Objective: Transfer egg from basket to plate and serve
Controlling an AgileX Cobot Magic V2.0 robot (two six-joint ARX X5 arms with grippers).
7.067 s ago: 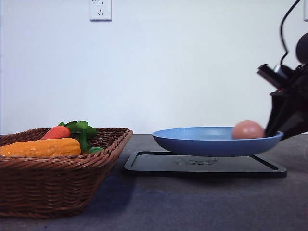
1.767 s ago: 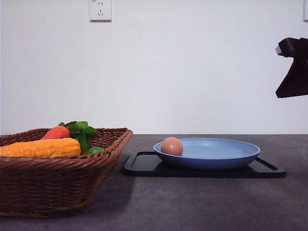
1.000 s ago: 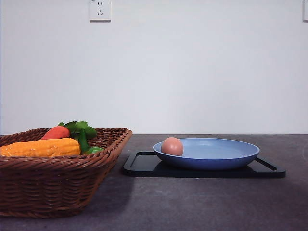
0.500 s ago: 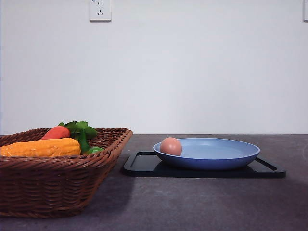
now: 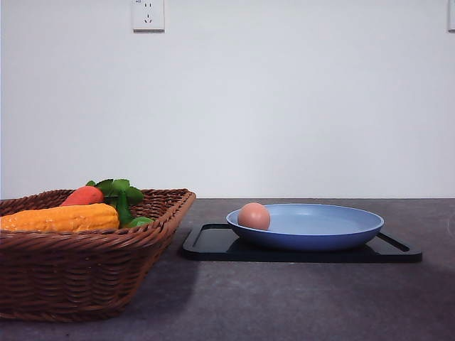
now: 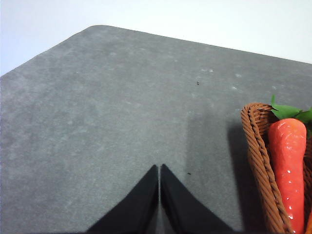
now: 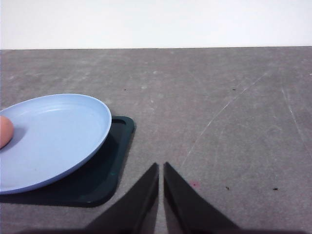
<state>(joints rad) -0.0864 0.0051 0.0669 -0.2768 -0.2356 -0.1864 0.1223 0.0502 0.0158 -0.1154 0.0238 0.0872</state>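
Note:
The pinkish-brown egg (image 5: 254, 216) rests inside the light blue plate (image 5: 334, 234), near its left rim, and its edge shows in the right wrist view (image 7: 5, 131). The plate (image 7: 58, 136) sits flat on a black tray (image 5: 213, 245). The brown wicker basket (image 5: 78, 270) stands at the left; its rim (image 6: 256, 156) appears in the left wrist view. My left gripper (image 6: 159, 169) is shut over bare grey table beside the basket. My right gripper (image 7: 161, 167) is shut with nothing in it, over the table beside the tray.
In the basket lie an orange-red carrot (image 5: 84, 195) with green leaves and a yellow-orange corn cob (image 5: 60, 217); the carrot (image 6: 287, 165) also shows in the left wrist view. The black tray's corner (image 7: 114, 161) lies close to my right gripper. A wall socket (image 5: 148, 14) is on the back wall.
The plate with the egg has come down from the air onto the black tray, and the egg rolled from its right side to its left. The right arm has left the front view.

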